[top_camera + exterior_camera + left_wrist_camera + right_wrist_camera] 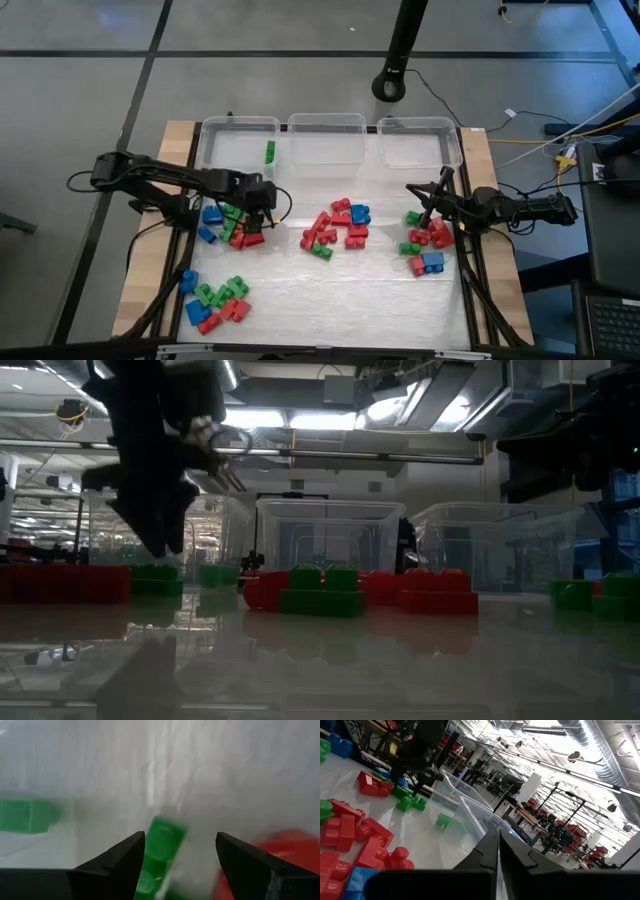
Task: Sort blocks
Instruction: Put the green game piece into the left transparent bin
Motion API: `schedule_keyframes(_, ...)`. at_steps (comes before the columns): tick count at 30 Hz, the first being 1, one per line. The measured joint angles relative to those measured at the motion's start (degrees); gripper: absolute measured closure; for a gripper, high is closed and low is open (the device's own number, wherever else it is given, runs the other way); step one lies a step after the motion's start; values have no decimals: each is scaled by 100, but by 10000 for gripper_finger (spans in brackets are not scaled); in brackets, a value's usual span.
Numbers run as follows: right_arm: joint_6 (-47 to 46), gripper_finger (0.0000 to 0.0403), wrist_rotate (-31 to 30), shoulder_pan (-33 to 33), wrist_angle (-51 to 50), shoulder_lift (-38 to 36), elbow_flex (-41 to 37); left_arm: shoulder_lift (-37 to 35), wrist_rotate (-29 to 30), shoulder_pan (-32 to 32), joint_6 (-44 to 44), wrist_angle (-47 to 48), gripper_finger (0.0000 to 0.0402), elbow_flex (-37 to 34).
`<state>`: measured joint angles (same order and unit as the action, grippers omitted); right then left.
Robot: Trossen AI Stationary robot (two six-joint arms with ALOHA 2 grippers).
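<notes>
Blocks (338, 226): studded plastic, red/green/blue; clear rect. bins (325, 140).

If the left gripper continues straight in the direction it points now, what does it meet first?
Probably the green block lying between the open fingers of the left gripper. A red block sits just off to one side. Depth is unclear, so how near the green one is cannot be judged.

The setting is a large robotics lab or industrial workshop. Exposed ducting (600, 745) and strip lights (330, 420) run along a high open ceiling. Rows of workbenches and metal frames (555, 815) extend into the hall. The wooden-edged table (170, 180) stands on a grey concrete floor (80, 90) with cables (530, 135) trailing across it.
</notes>
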<state>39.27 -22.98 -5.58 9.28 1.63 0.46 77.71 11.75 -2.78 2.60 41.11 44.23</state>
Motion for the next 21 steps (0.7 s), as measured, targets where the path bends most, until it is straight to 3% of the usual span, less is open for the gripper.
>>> schedule_keyframes(9, -22, 384, 2, 0, 2, 1, -1, 644, 368, -107, 189, 30, 166, 0)
schedule_keyframes(14, -26, 384, 2, 0, 2, 0, -1, 837, 147, -241, 192, 6, 168, 0)
schedule_keyframes(21, -35, 384, 4, 0, -1, 1, 1, 951, -16, -333, 192, -19, 231, 0)
